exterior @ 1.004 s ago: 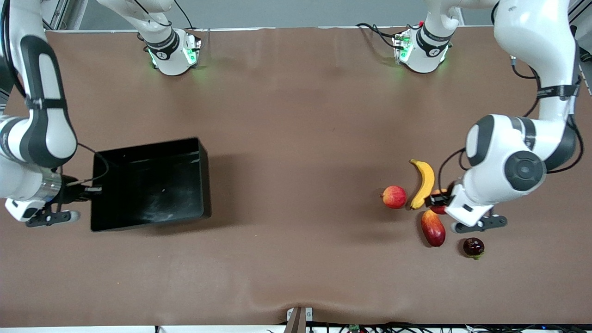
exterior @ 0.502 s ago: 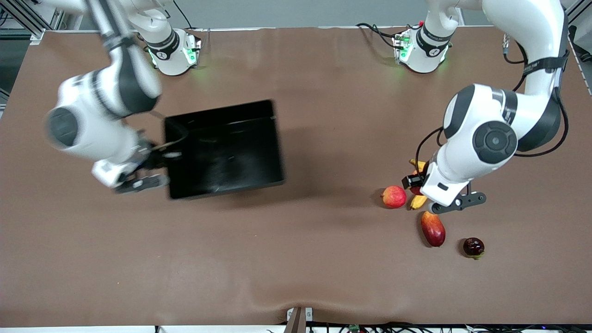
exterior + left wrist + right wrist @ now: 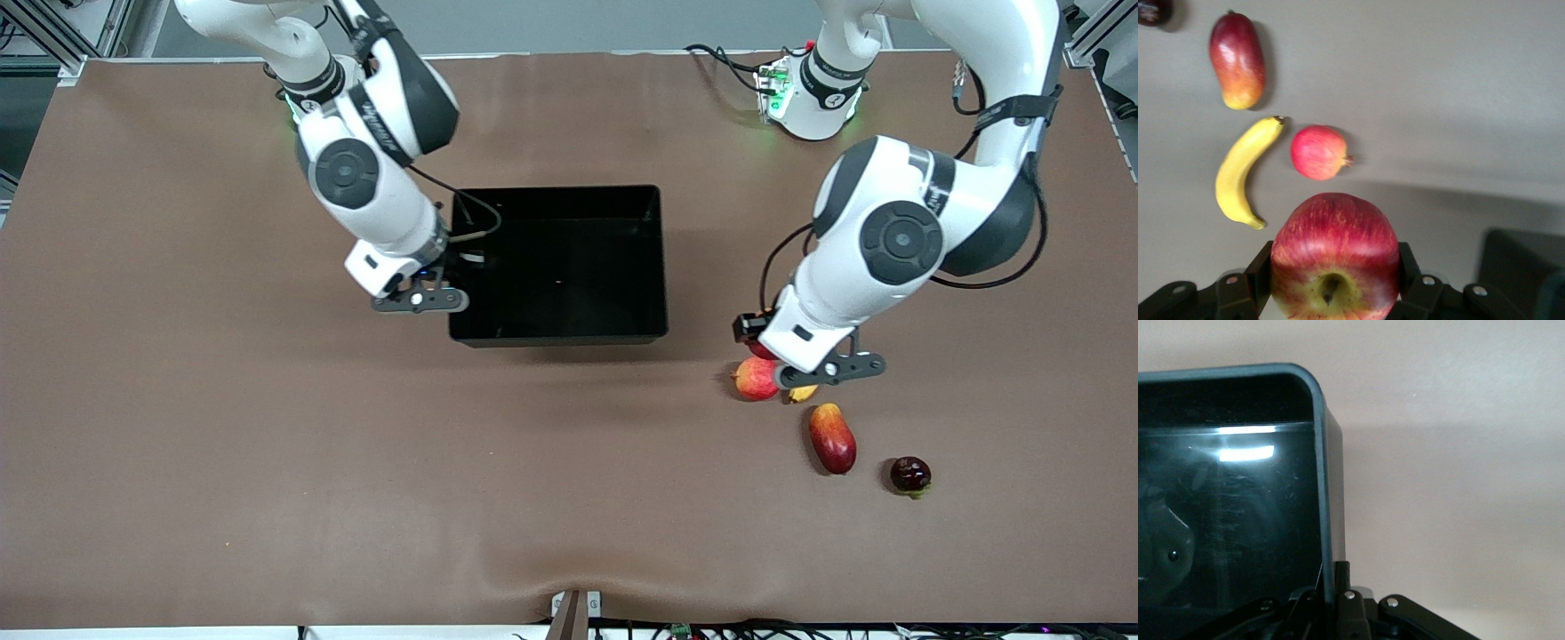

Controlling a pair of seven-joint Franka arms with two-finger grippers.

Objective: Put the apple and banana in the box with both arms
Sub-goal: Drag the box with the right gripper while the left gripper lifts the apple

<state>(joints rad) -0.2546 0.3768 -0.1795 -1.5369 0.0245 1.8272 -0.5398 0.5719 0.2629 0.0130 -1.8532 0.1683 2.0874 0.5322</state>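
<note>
My left gripper (image 3: 757,340) is shut on the apple (image 3: 1334,257), which shows as a red patch (image 3: 762,350) in the front view. It holds the apple in the air over the banana and a pinkish-red fruit. The banana (image 3: 1245,172) lies on the table; in the front view only its tip (image 3: 803,392) shows under the left hand. My right gripper (image 3: 462,258) is shut on the wall of the black box (image 3: 558,264) at the end toward the right arm. The wall (image 3: 1321,487) runs between its fingers (image 3: 1355,587). The box holds no fruit.
A pinkish-red round fruit (image 3: 754,378) lies beside the banana. A red-yellow mango-like fruit (image 3: 832,437) and a small dark fruit (image 3: 909,474) lie nearer the front camera. Bare brown table lies between the box and the fruits.
My right arm has brought the box from the right arm's end to the table's middle. My left gripper has moved with the apple from beside the mango-like fruit toward the box.
</note>
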